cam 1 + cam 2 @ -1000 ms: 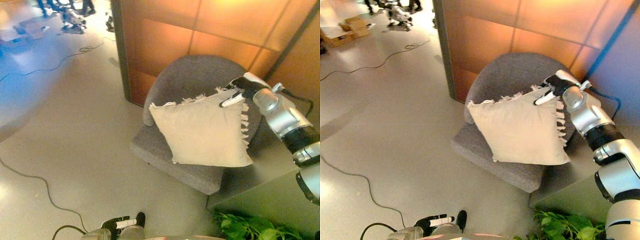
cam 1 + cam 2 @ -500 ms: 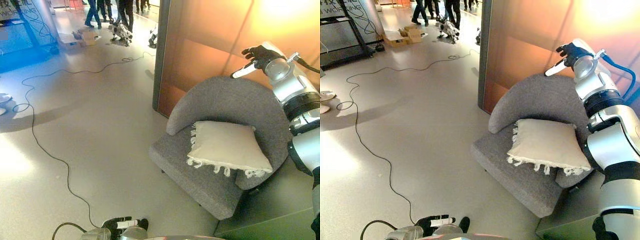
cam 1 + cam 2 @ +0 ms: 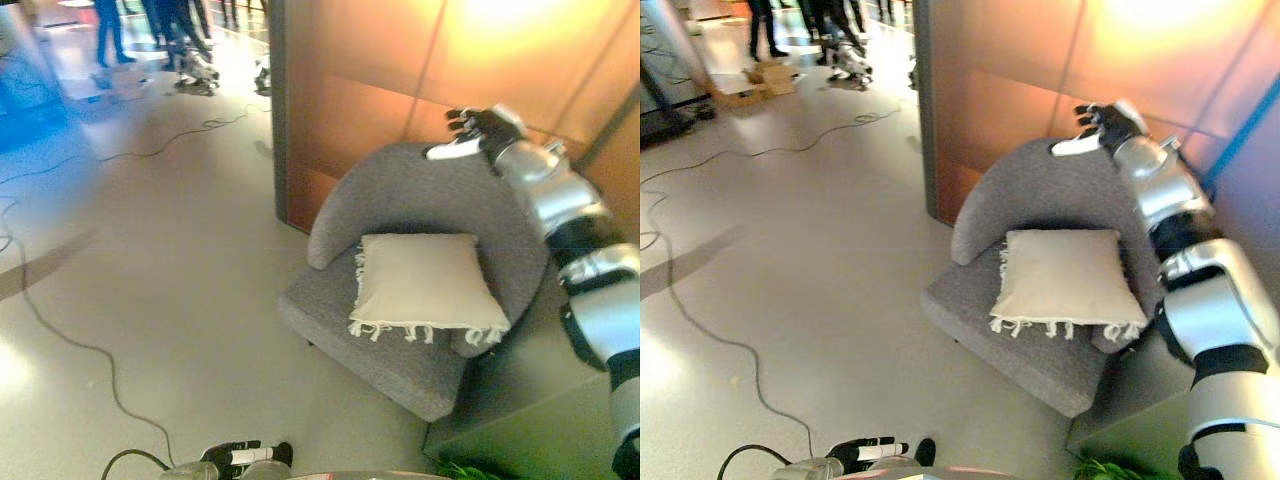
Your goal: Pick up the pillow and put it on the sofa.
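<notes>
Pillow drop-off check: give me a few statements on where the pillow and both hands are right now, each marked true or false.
1. The pillow lies on the grey sofa seat. True.
2. The right hand grips the pillow's fringe. False: it is open above the backrest, apart from the pillow.
3. The pillow is on the floor. False: it rests against the sofa's backrest.
4. The left hand shows low at the bottom edge, holding nothing. True.

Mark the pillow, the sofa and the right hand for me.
pillow (image 3: 420,282), left eye view, middle of its cream face.
sofa (image 3: 400,190), left eye view, bare grey backrest above the pillow.
right hand (image 3: 1098,126), right eye view, dark palm above the backrest's top edge, fingers spread.
</notes>
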### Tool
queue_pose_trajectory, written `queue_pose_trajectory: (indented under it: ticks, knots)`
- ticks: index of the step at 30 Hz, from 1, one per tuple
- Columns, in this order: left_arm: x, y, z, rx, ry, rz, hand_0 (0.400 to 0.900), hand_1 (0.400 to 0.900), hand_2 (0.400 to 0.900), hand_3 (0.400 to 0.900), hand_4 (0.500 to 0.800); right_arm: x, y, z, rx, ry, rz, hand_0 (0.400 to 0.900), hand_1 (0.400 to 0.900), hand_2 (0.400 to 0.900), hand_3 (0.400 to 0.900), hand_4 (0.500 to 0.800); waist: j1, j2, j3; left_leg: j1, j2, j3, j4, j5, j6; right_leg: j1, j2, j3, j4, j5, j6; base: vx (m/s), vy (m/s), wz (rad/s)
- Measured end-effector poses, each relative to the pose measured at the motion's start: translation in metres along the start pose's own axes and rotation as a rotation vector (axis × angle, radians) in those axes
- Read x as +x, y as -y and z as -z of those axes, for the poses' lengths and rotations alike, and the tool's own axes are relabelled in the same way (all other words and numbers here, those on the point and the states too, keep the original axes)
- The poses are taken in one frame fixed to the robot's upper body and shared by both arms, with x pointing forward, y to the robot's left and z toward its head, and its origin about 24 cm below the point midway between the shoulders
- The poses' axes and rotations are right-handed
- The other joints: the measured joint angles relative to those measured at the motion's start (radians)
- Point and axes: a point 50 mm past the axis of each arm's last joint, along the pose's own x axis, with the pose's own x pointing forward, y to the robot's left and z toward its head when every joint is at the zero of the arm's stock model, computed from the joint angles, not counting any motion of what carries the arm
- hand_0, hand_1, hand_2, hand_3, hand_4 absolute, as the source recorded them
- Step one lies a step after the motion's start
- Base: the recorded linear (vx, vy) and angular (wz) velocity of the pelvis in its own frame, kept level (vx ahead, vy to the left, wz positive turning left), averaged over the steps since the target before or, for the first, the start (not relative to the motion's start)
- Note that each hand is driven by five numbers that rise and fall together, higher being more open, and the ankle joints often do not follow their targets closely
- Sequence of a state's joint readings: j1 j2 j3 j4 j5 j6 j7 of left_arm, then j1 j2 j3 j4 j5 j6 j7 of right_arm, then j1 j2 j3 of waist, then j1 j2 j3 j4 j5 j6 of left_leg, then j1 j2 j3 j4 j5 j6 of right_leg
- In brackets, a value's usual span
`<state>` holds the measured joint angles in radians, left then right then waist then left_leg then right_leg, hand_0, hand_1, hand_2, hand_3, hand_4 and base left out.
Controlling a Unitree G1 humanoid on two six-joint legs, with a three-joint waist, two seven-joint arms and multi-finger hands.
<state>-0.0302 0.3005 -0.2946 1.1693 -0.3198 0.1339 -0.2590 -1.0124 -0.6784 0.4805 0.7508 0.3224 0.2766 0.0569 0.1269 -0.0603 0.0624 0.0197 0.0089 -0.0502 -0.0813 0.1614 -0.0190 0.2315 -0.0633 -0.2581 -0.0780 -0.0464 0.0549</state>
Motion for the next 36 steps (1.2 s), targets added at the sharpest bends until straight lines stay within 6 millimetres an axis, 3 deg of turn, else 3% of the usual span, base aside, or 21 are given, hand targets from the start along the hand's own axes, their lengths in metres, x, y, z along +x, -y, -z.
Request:
queue_pose_trajectory:
  ticks: [4,9,13,16,21,25,30,36]
  knots:
    - [0.001,0.002,0.004,-0.006,-0.01,-0.005,0.9,0.9,0.9,0.9,0.8,-0.013,-0.054,0.056,0.087,-0.093,-0.125,0.9,0.9,0.9,0.9,0.8,-0.053,0.005,0.0,0.002,0.007,0.026,0.0,-0.004,0.001,-0.018,-0.001,0.027,0.007,0.001,-0.001,-0.06,0.008,-0.33]
    - [0.001,0.005,0.008,-0.017,-0.016,-0.018,0.9,0.9,0.9,0.9,0.8,-0.055,-0.13,0.129,0.192,-0.261,-0.292,0.9,0.9,0.9,0.9,0.8,-0.099,0.014,0.004,0.013,0.018,0.074,-0.002,-0.016,0.0,-0.03,0.0,0.075,0.01,0.003,-0.003,-0.06,0.008,-0.26]
    - [0.002,0.008,0.012,-0.032,-0.018,-0.027,0.9,0.9,0.9,0.9,0.8,-0.094,-0.161,0.18,0.243,-0.424,-0.343,0.9,0.9,0.9,0.9,0.8,-0.12,0.022,0.01,0.027,0.023,0.102,-0.01,-0.026,-0.003,-0.028,0.001,0.105,0.004,0.005,-0.004,-0.06,0.025,-0.18]
    - [0.002,0.008,0.017,-0.038,-0.025,-0.031,0.9,0.9,0.9,0.9,0.8,-0.114,-0.179,0.206,0.287,-0.531,-0.353,0.9,0.9,0.9,0.9,0.8,-0.149,0.026,0.012,0.035,0.026,0.117,-0.01,-0.032,-0.005,-0.025,0.0,0.117,0.0,0.007,-0.006,-0.05,0.032,-0.16]
    - [0.002,0.01,0.019,-0.041,-0.017,-0.028,0.9,0.9,0.9,0.9,0.8,-0.167,-0.206,0.26,0.353,-0.784,-0.342,0.9,0.9,0.9,0.9,0.8,-0.152,0.032,0.013,0.048,0.031,0.138,-0.01,-0.042,-0.007,-0.025,0.0,0.143,0.0,0.007,-0.006,-0.03,0.023,-0.13]
    - [0.002,0.011,0.021,-0.044,-0.013,-0.026,0.9,0.9,0.9,0.9,0.8,-0.21,-0.221,0.291,0.384,-0.972,-0.332,0.9,0.9,0.9,0.9,0.8,-0.155,0.037,0.012,0.055,0.031,0.147,-0.01,-0.046,-0.006,-0.024,-0.001,0.15,0.002,0.007,-0.006,-0.04,0.01,-0.11]
    - [0.003,0.012,0.024,-0.047,-0.018,-0.019,0.9,0.9,0.9,0.9,0.8,-0.255,-0.216,0.322,0.363,-1.193,-0.295,0.9,0.9,0.9,0.9,0.8,-0.153,0.048,0.006,0.063,0.033,0.16,-0.01,-0.052,-0.009,-0.026,-0.001,0.163,0.01,0.004,-0.001,-0.02,-0.004,-0.03]
    - [0.003,0.012,0.03,-0.053,-0.035,-0.016,0.9,0.9,0.9,0.9,0.8,-0.292,-0.212,0.338,0.415,-1.374,-0.294,0.9,0.9,0.9,0.9,0.8,-0.151,0.051,-0.013,0.068,0.038,0.163,-0.01,-0.055,-0.008,-0.026,0.0,0.168,0.015,0.004,-0.002,0.02,0.001,-0.04]
